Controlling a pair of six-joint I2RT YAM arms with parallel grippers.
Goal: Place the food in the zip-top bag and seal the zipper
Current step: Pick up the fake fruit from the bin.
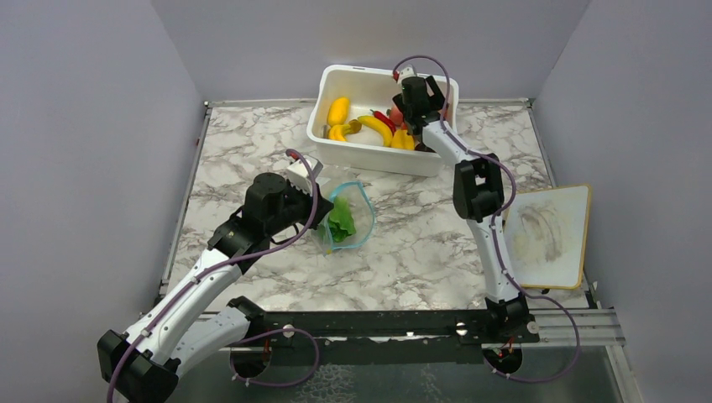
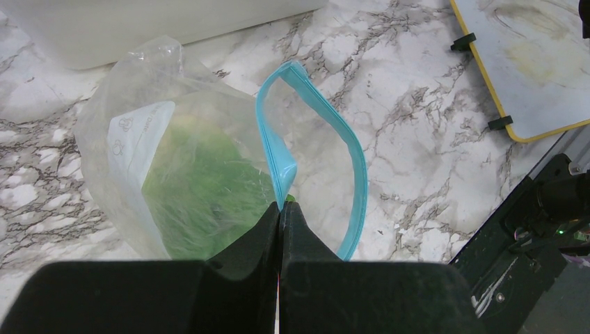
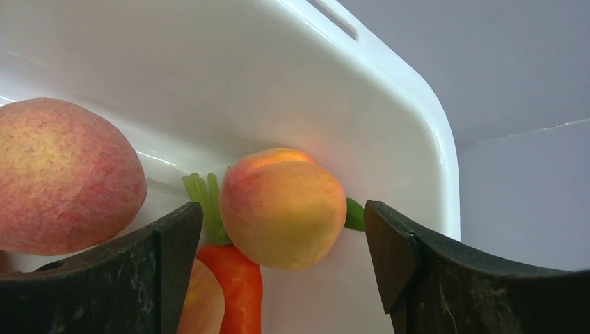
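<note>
The clear zip-top bag (image 2: 132, 139) lies on the marble table with a green lettuce (image 2: 202, 195) inside. Its light-blue zipper (image 2: 353, 163) gapes in a loop. My left gripper (image 2: 282, 207) is shut on the near side of that strip, at the bag's mouth (image 1: 353, 201). My right gripper (image 3: 282, 216) is open inside the white tub (image 3: 389, 90). A pink-orange peach (image 3: 278, 195) sits between its fingers, touching neither. A larger peach (image 3: 62, 174) lies to the left, and an orange carrot (image 3: 236, 285) lies under the small one.
The tub (image 1: 369, 155) at the back also holds bananas (image 1: 375, 128) and a yellow oval fruit (image 1: 337, 110). A yellow-framed whiteboard (image 1: 550, 235) lies at the table's right edge. Grey walls close in the left, back and right sides.
</note>
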